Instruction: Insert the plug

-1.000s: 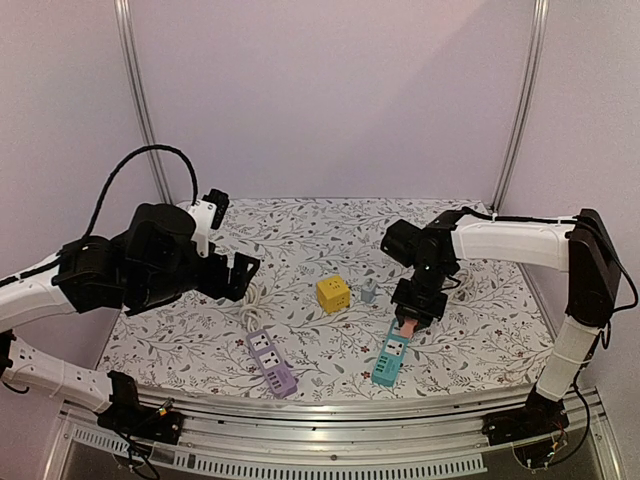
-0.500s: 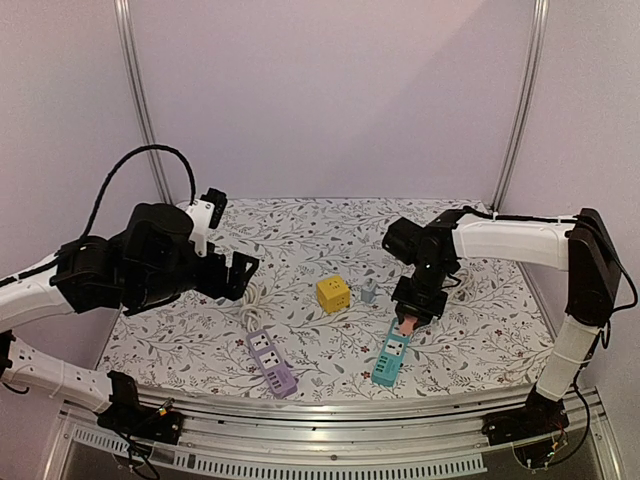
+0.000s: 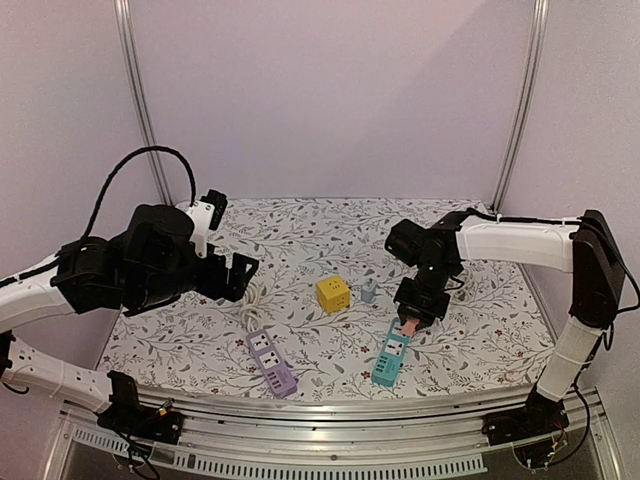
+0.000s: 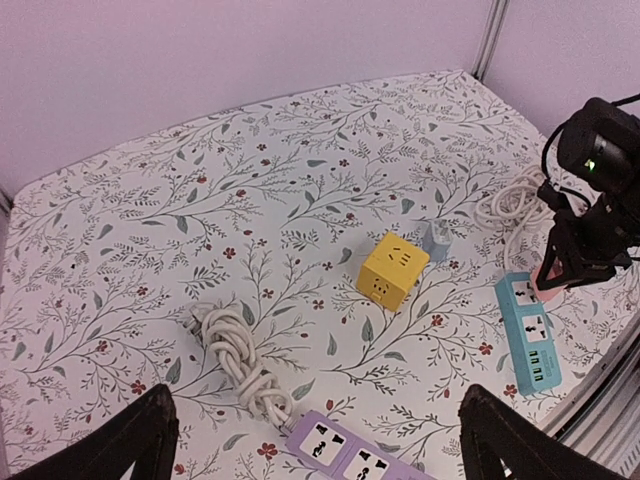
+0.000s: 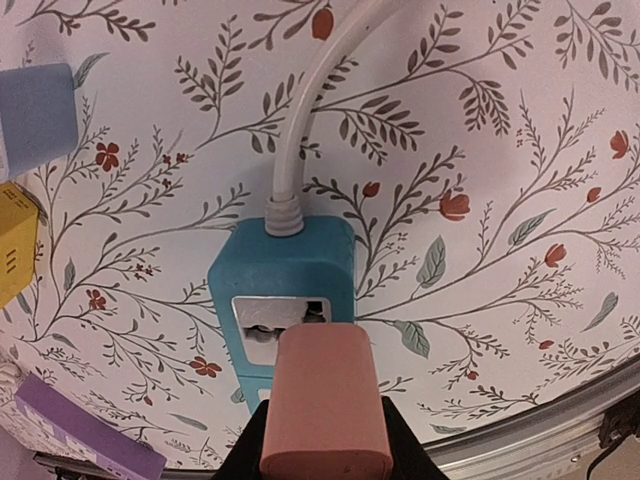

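My right gripper (image 3: 411,323) is shut on a salmon-pink plug (image 5: 326,400) and holds it right over the top socket of a teal power strip (image 5: 283,268), which lies near the table's front right (image 3: 391,358). The plug also shows pink in the top view (image 3: 408,325) and in the left wrist view (image 4: 549,282). Whether its prongs are in the socket is hidden by the plug body. My left gripper (image 4: 315,440) is open and empty, held high over the left of the table, above a purple power strip (image 3: 272,362).
A yellow cube socket (image 3: 333,293) and a small grey-blue adapter (image 3: 369,291) sit mid-table. The purple strip's white cord is bundled (image 4: 238,358) behind it. The teal strip's white cord (image 4: 510,197) coils at the right. The table's front rail (image 3: 330,405) is close to both strips.
My right gripper with the pink plug has shifted very slightly over the teal strip's top socket. The left arm has not moved.
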Tool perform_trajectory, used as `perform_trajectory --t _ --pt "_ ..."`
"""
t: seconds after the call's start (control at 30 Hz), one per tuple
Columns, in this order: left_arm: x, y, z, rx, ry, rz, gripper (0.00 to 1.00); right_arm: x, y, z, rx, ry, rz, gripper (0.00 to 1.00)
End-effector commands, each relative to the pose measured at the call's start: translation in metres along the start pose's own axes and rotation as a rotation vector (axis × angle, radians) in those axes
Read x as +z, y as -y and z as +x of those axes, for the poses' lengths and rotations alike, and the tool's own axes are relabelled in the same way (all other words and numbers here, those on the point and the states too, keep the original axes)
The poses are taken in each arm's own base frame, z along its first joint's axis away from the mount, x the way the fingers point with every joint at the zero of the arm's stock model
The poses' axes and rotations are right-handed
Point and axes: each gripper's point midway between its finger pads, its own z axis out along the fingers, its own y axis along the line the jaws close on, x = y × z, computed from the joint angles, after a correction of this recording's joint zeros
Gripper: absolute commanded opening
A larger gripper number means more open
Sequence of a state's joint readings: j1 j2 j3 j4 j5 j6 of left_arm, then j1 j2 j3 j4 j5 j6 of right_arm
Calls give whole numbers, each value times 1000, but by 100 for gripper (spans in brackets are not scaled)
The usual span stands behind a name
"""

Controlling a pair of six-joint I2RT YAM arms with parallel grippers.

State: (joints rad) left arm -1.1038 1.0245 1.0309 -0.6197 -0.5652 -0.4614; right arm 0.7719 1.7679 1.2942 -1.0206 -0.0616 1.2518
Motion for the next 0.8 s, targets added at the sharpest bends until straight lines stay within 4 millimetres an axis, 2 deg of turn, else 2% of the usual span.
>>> perform_trajectory --t 0.0,0.23,0.4,0.6,0.77 --pt "1 -6 6 2 -15 -13 98 10 12 4 17 -23 32 0" --pt "-1 -9 6 2 -12 -18 98 13 0 5 12 -35 -17 0" --pt "-3 -11 9 -11 -11 -18 98 14 -3 4 13 -34 -22 0" --pt "-4 -13 9 -12 -7 -19 98 15 11 4 15 -31 43 0" --pt "-4 -13 9 -13 -7 -19 98 10 15 12 7 -55 13 0"
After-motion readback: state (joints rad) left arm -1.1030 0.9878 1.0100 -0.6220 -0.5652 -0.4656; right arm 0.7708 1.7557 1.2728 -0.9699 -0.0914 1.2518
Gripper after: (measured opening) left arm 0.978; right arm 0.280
